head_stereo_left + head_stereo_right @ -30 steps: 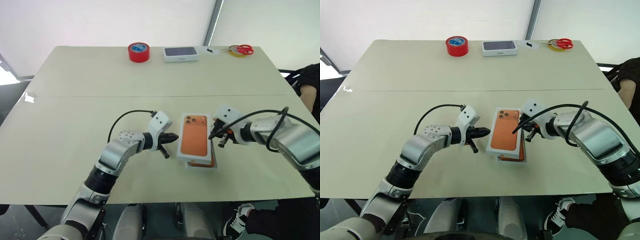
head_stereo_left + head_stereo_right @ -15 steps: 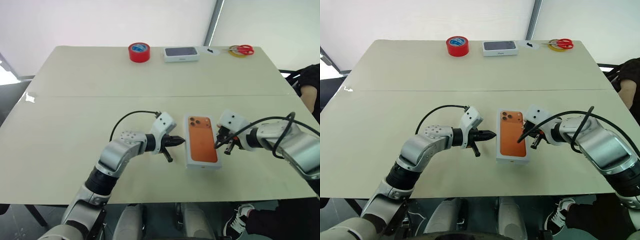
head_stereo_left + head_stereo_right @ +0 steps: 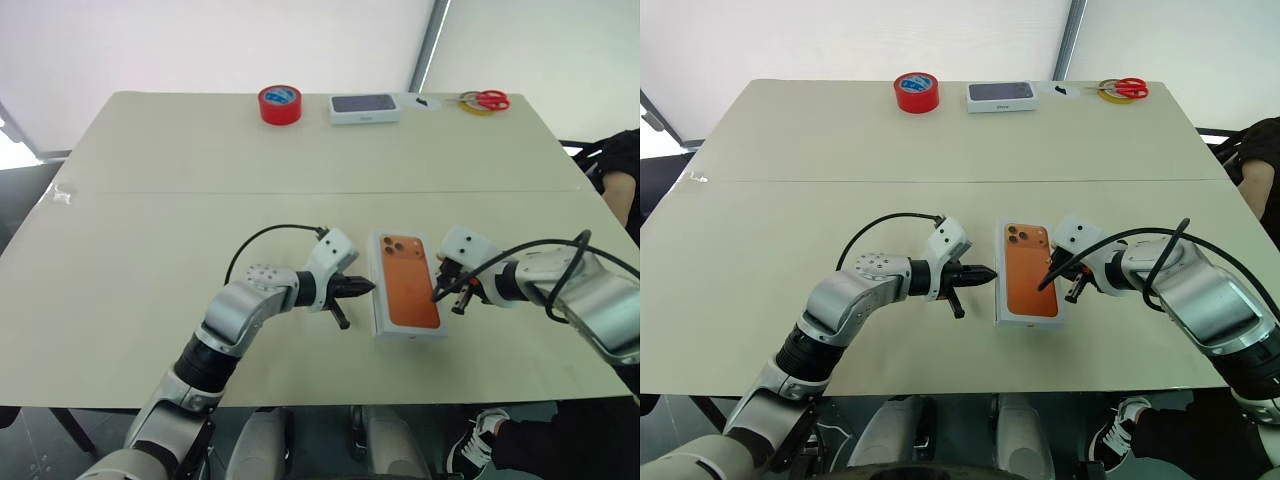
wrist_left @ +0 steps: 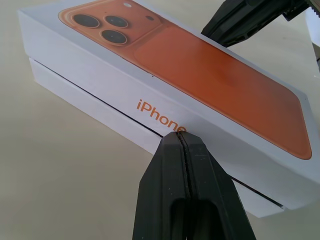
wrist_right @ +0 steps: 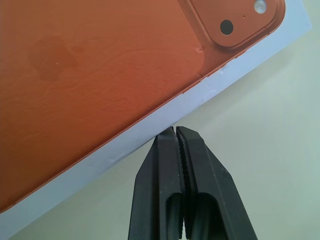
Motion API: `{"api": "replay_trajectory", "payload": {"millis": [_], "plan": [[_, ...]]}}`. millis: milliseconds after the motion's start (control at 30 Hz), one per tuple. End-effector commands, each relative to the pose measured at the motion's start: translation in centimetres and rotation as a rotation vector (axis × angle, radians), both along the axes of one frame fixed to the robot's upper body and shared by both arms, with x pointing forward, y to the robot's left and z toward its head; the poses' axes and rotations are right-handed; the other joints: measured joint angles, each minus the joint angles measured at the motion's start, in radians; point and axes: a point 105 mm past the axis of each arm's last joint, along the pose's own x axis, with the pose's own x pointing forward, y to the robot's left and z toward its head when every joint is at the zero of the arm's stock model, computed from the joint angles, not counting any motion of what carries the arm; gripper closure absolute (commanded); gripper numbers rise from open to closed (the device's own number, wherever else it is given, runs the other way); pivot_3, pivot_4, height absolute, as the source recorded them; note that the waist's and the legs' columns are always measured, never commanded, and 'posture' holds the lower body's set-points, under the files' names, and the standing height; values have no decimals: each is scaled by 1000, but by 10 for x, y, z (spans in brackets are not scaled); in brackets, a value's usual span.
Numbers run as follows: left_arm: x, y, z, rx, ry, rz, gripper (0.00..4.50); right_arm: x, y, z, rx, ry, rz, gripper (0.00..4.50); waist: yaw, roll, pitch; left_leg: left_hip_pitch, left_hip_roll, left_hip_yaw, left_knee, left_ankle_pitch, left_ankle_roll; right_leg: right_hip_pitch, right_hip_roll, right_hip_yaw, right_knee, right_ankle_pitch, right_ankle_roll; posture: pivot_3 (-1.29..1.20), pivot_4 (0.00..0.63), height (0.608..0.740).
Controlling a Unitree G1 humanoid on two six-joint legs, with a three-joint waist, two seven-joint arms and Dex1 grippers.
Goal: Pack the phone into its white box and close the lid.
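The lid (image 3: 405, 283), white with an orange phone picture, sits square on the white box (image 4: 85, 100), whose base shows as a thin white layer below a dark seam. The phone is hidden. My left gripper (image 3: 368, 287) is shut, its tip touching the box's left long side at the seam under the printed lettering. Shut as well, my right gripper (image 3: 443, 287) hangs just off the lid's right long edge, pointing down at the table. In the right wrist view the shut fingertips (image 5: 175, 134) sit right beside the lid's white border (image 5: 165, 117).
At the table's far edge lie a red tape roll (image 3: 279, 103), a white box with a dark top (image 3: 364, 107) and red-handled scissors (image 3: 487, 99). A person in dark clothing (image 3: 622, 170) is at the right edge. The near table edge runs well below the box.
A second ago the lid lay skewed with an orange edge showing beneath it; now it sits square over the box. Both grippers stay shut beside it.
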Motion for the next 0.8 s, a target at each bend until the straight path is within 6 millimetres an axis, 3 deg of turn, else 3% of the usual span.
{"api": "replay_trajectory", "payload": {"millis": [33, 367, 567, 800], "plan": [[1, -1, 7, -19, -29, -2, 4500, -1, 13, 15, 23, -58, 59, 4424, 0, 0, 0, 0, 0, 0, 0, 0, 0, 0, 0, 0, 0, 0, 0, 0, 150, 732], [6, 3, 7, -16, -27, 19, 4500, 1, 14, 13, 24, -59, 59, 4424, 0, 0, 0, 1, 0, 0, 0, 0, 0, 0, 0, 0, 0, 0, 0, 0, 150, 732], [9, 7, 8, -21, -30, 38, 4500, 4, 1, 18, -4, -83, 32, 4424, 0, 0, 0, 1, 0, 0, 0, 0, 0, 0, 0, 0, 0, 1, 1, 0, 150, 732], [15, 7, 39, -130, -69, 44, 4500, -3, -13, 41, 29, -116, 62, 4424, 2, 0, 0, 1, 0, 0, 0, 0, 0, 1, 0, 0, 0, 1, 1, 0, 150, 732]]}}
